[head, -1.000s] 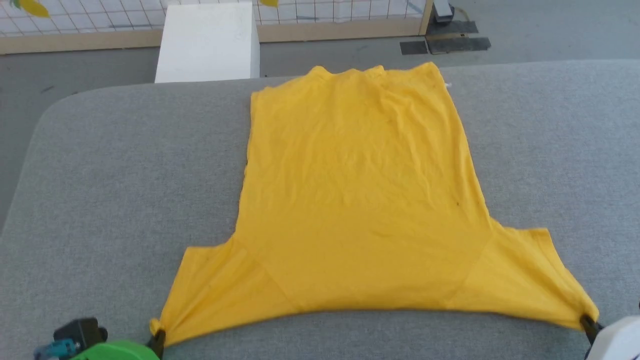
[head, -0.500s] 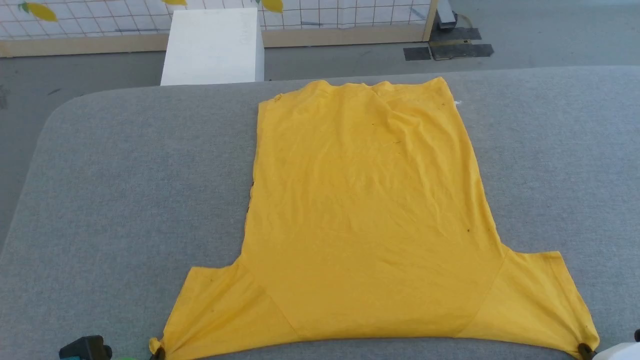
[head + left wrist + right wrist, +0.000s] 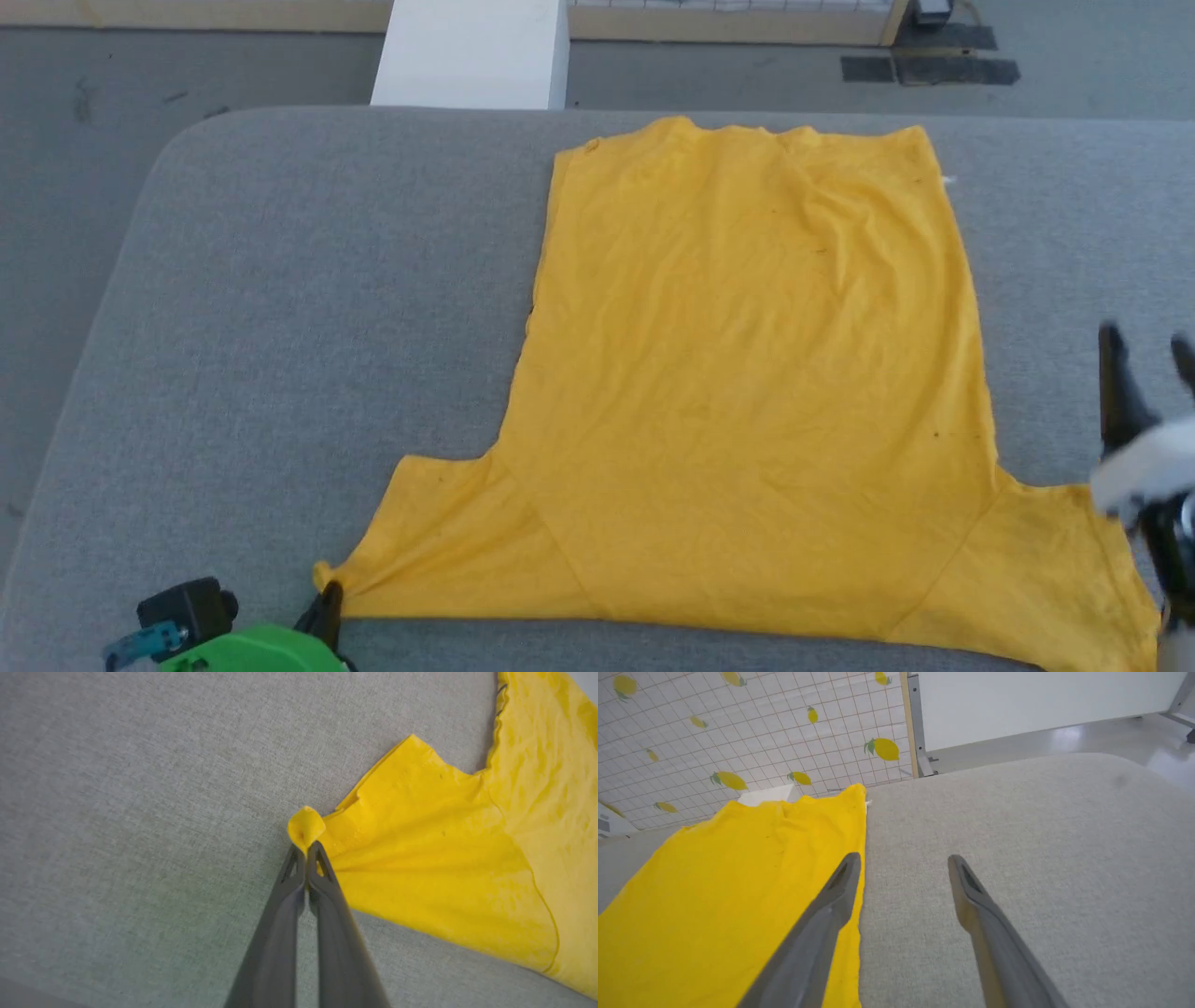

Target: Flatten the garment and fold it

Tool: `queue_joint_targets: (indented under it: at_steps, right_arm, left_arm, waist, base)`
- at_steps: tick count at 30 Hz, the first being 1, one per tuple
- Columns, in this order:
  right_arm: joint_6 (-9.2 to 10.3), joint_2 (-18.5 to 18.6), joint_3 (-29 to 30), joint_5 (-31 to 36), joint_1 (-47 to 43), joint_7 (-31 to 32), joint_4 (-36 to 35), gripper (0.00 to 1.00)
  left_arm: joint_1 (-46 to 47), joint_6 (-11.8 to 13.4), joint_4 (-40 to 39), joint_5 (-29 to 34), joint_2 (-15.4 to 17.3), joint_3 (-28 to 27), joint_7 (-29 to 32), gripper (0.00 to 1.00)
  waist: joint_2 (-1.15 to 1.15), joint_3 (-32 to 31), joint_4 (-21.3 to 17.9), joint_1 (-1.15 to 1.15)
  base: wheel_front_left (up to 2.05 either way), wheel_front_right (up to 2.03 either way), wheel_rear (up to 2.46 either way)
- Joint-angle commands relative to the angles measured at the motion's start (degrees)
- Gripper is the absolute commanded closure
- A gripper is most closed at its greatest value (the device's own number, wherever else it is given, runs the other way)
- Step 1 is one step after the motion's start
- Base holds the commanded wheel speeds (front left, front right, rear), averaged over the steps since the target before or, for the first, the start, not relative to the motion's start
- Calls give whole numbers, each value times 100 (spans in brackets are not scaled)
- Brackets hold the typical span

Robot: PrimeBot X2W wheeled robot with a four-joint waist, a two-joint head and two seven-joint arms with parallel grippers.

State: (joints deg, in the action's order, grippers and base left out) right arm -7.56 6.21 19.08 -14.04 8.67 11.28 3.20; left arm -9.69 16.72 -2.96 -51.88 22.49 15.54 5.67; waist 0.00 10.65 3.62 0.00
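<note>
Nearest first: at the worktop's [image 3: 280, 327] near edge my left gripper [image 3: 327, 602] is clamped tight on the tip of the garment's [image 3: 747, 373] left sleeve [image 3: 448, 551]. The left wrist view shows a small yellow nub bunched at the gripper's fingertips, with pull lines fanning into the sleeve. The right sleeve [image 3: 1055, 579] lies loose at the worktop's near right with nothing holding it. My right gripper [image 3: 1148, 359] is over the worktop's right side with its fingers spread wide and holding nothing. In the right wrist view one finger sits over the garment's right edge and the other over bare worktop. The garment is on the worktop, right of its middle, plain yellow side up, shoulders near and hem at the worktop's far edge. Progress, my read: flattening is mostly done. The body is spread in one layer and both sleeves are out, with shallow wrinkles on the body and a wavy hem. What's left of the flattening is letting go of the bunched left sleeve tip, and maybe a quick smooth. Folding is not started: I see no sleeve turned in and no doubled layer. Past the worktop's far edge stands a white box [image 3: 471, 51] on the floor, with a lemon-print grid panel [image 3: 738, 742] beyond that. Counts: one garment, two sleeves, two grippers, one worktop, one white box, one grid panel.
</note>
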Motion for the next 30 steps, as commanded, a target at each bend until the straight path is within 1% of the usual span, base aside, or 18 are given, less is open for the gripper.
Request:
queue_joint_targets:
  at_steps: [1, 5, 8, 11, 12, 15, 20, 27, 28, 29, 30]
  right_arm:
    - [8, 112, -106, -8, 385, -119, 81, 0]
    - [8, 438, -251, -12, 1508, -280, 703, 0]
    - [8, 693, -299, 79, 2377, -196, 1372, 0]
    - [8, 953, -293, 251, 3162, 79, 1985, 0]
    - [8, 1139, -211, 469, 3777, 391, 2447, 0]
    - [8, 1315, -50, 754, 4321, 834, 2859, 0]
    - [8, 1441, 212, 1216, 4887, 1686, 3245, 0]
    - [8, 1522, 641, 1940, 5311, 2765, 3328, 0]
    - [8, 1508, 707, 2017, 5333, 2935, 3324, 11]
    - [8, 1488, 759, 2118, 5350, 3154, 3304, 38]
    - [8, 1474, 768, 2198, 5352, 3312, 3269, 56]
  left_arm:
    - [182, -34, -38, 70, -42, 18, -54, 100]
    - [474, -94, -186, 195, -121, 158, -101, 100]
    - [688, -128, -363, 301, -184, 250, -160, 100]
    - [865, -156, -573, 410, -245, 380, -180, 100]
    - [986, -189, -728, 500, -316, 512, -206, 100]
    - [1098, -232, -836, 588, -400, 668, -227, 100]
    - [1180, -277, -932, 659, -525, 851, -265, 100]
    - [1236, -342, -916, 684, -656, 1005, -329, 100]
    - [1236, -348, -904, 678, -666, 1013, -334, 100]
    - [1234, -354, -891, 672, -673, 1018, -343, 100]
    - [1232, -355, -880, 671, -676, 1018, -351, 100]
  waist:
    - [0, 276, 200, 0]
    - [0, 660, 408, 0]
    - [0, 972, 624, 0]
    - [0, 1314, 889, 0]
    - [0, 1592, 1132, 0]
    - [0, 1879, 1400, 0]
    - [0, 2221, 1690, 0]
    - [0, 2488, 1876, 0]
    - [0, 2496, 1878, 0]
    - [0, 2505, 1872, 0]
    - [0, 2508, 1863, 0]
  base:
    - [0, 0, 0]
    - [0, 0, 0]
    - [0, 0, 0]
    - [0, 0, 0]
    - [0, 0, 0]
    - [0, 0, 0]
    - [0, 0, 0]
    - [0, 0, 0]
    - [0, 0, 0]
    - [0, 0, 0]
    - [0, 0, 0]
